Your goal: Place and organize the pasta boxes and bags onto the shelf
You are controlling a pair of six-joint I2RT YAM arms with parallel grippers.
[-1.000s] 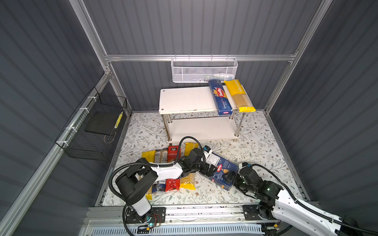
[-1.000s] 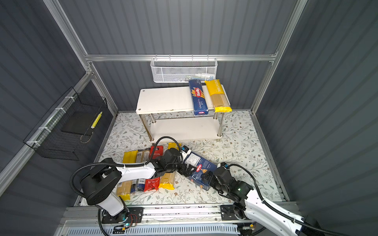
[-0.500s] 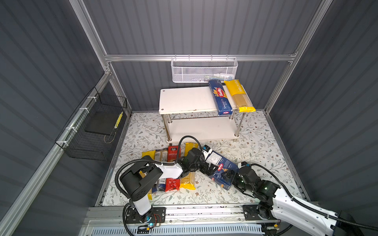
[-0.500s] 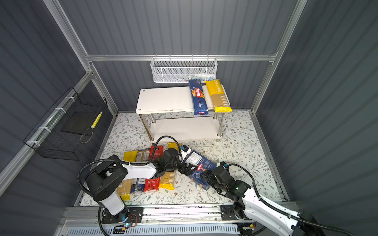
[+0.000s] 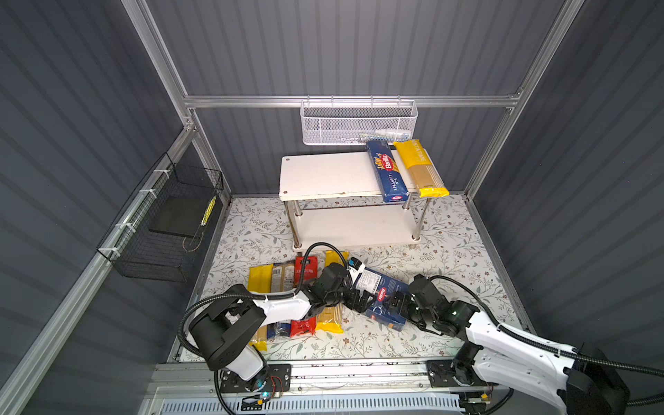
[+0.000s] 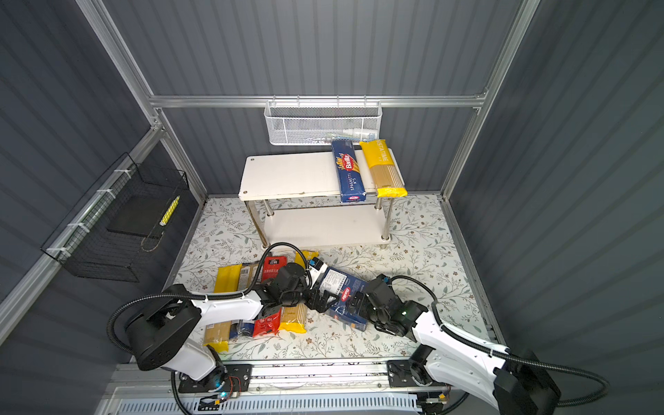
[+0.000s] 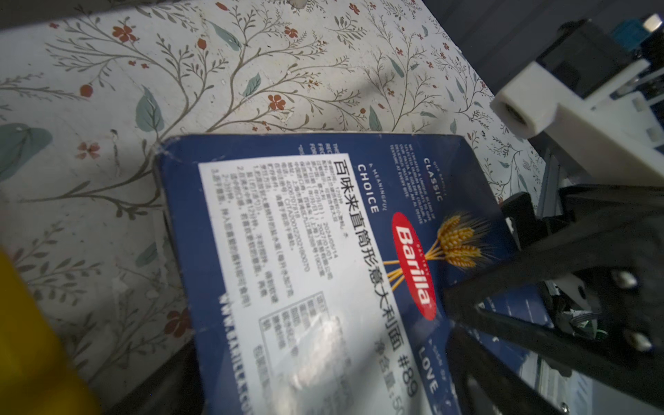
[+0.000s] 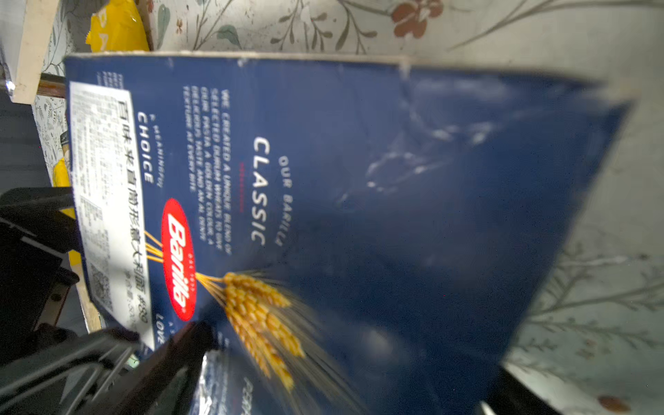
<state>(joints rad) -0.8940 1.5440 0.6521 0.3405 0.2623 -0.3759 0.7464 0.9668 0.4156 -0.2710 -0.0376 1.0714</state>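
Floral-print matting covers the floor of a grey ribbed booth, and the shelf stands against the back wall. At the right end of the shelf's top board, the narrow SPAGHETTI box lies close beside a shelf bag with yellow ends.

In both top views the wide Barilla box lies on the matting in front of the shelf, skewed to the shelf's front edge. My right claw is at the box's end farther from the shelf. Its fingers are spread as wide as they go with the box between them. I cannot tell whether the pads press the cardboard. My left claw meets the box's edge on the side of the shelf's left end. I cannot tell whether it is released or clenched.

Before the shelf's left half, four packets lie side by side under my left arm, their length running toward the shelf: an outer yellow bag, a clear bag, a red bag and an inner yellow bag.
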